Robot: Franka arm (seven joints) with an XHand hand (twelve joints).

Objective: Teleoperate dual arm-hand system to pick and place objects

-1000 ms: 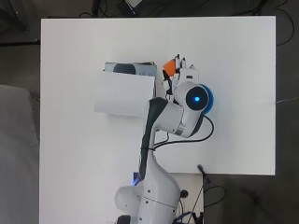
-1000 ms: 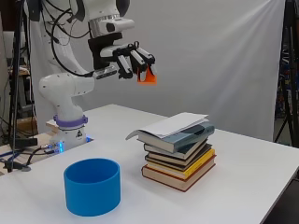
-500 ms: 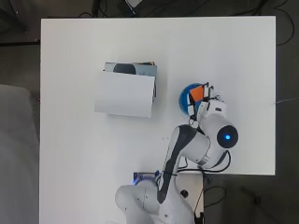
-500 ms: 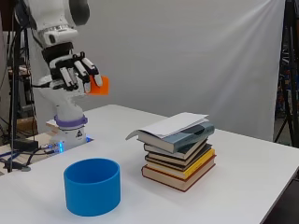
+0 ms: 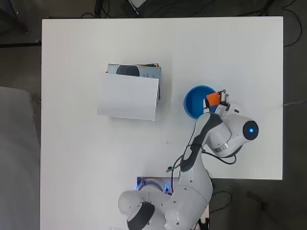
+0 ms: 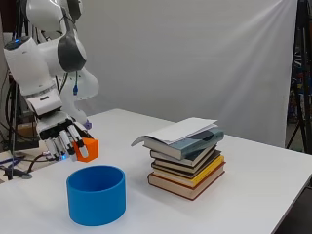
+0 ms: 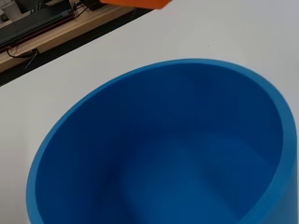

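- Lowered since a moment ago, the robot hand (image 6: pixel 61 139) now pinches the orange block (image 6: pixel 86 148) in curled fingers.
- Blue cup (image 6: pixel 96 201) sits just below it on the tabletop (image 6: pixel 253 195).

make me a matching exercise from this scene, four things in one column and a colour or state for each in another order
Things:
1. cube
2. container
3. top book of the stack
4. hand

States:
A. lying closed, white paper on top
B. blue, standing empty on the table
C. orange, held in the air above the container's rim
D. fingers curled round the cube

Pairs: 1-C, 2-B, 3-A, 4-D
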